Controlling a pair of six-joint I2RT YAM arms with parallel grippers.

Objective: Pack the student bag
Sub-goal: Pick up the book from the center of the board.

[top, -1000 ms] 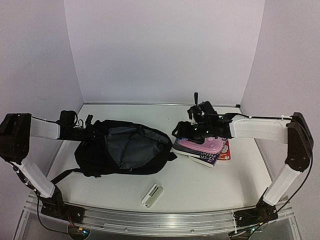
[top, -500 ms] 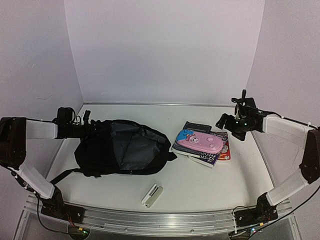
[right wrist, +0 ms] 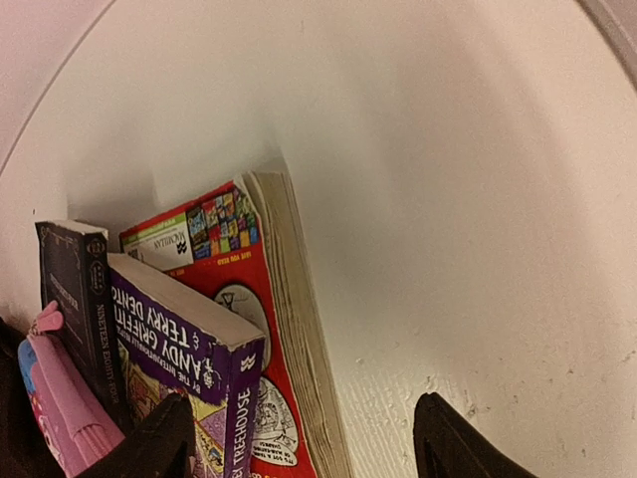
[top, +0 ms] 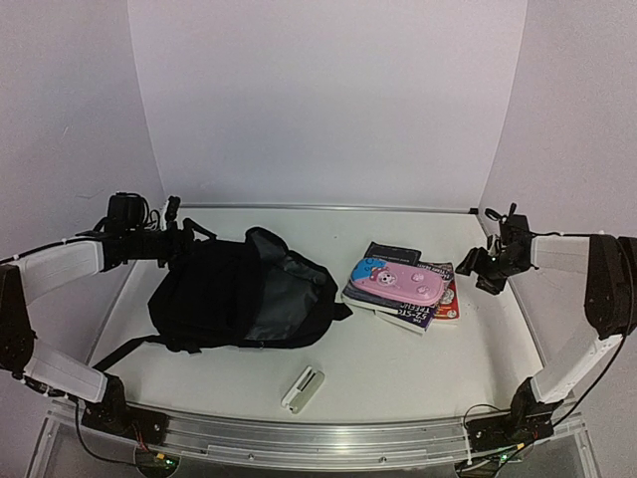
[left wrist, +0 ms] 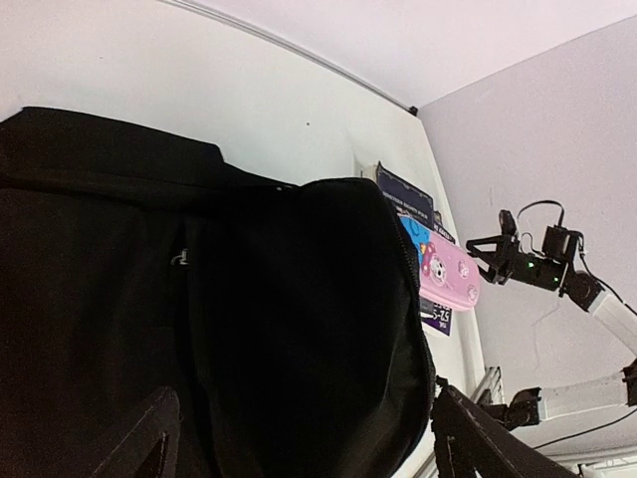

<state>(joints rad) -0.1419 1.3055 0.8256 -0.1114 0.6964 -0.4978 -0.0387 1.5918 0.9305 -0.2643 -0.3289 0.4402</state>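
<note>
The student bag (top: 239,299) is a big black backpack lying left of centre, its mouth sagging and a strip of grey lining showing. My left gripper (top: 179,234) hovers at the bag's far left corner. In the left wrist view it (left wrist: 309,453) stands open, its fingers (left wrist: 149,438) wide apart over the black fabric (left wrist: 249,329), gripping nothing. My right gripper (top: 481,271) hangs open at the right edge, just right of the book stack (top: 430,304). Its wrist view shows it (right wrist: 304,448) above the red book's (right wrist: 239,299) page edge, empty.
A pink pencil case (top: 396,281) lies on the purple book (right wrist: 179,349). A dark book lies at the back of the stack. A small white object (top: 303,387) lies near the front edge. Walls close in left, right and back.
My left gripper has let go of the bag and opened; the bag's mouth has slumped partly shut. My right arm has swung from over the books to the right edge.
</note>
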